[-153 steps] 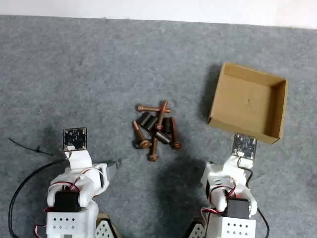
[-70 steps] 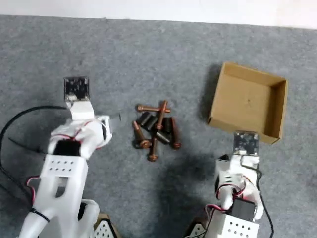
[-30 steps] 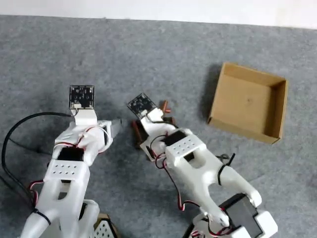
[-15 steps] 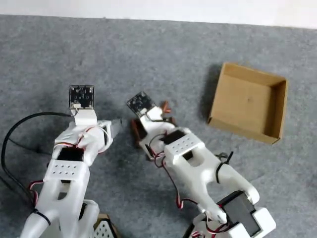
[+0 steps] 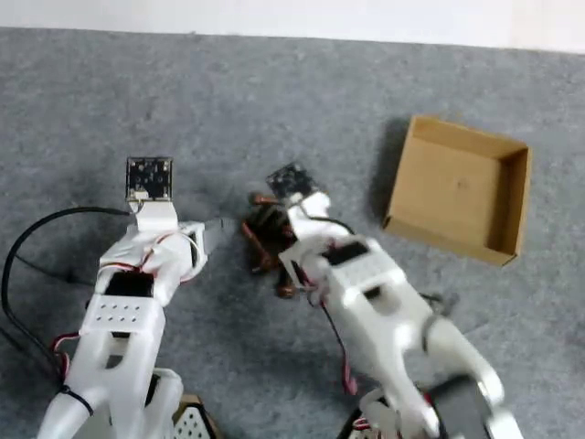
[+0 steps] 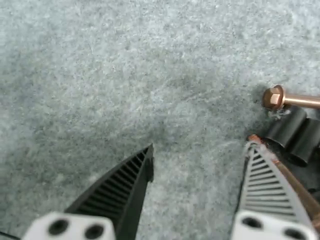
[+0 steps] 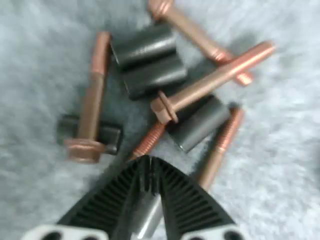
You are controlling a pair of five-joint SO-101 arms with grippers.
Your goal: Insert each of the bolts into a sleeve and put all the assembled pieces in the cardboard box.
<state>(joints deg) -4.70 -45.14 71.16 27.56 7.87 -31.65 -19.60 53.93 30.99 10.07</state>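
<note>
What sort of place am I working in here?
Probably a tabletop robotics test bench: a grey felt-like mat, loose copper bolts and black sleeves, and an open cardboard box.

The left arm (image 5: 128, 293) stretches forward, the left gripper (image 6: 200, 150) partly open just beside the heap of copper bolts and black cylindrical sleeves (image 7: 147, 60). The right arm (image 5: 366, 283) slants in over that heap, the right gripper (image 7: 150, 175) low above it, fingertips pressed together.

Under me lay a grey, fuzzy table covering (image 5: 110, 101), and a pale white strip (image 5: 274, 16) bordered its far edge.
</note>
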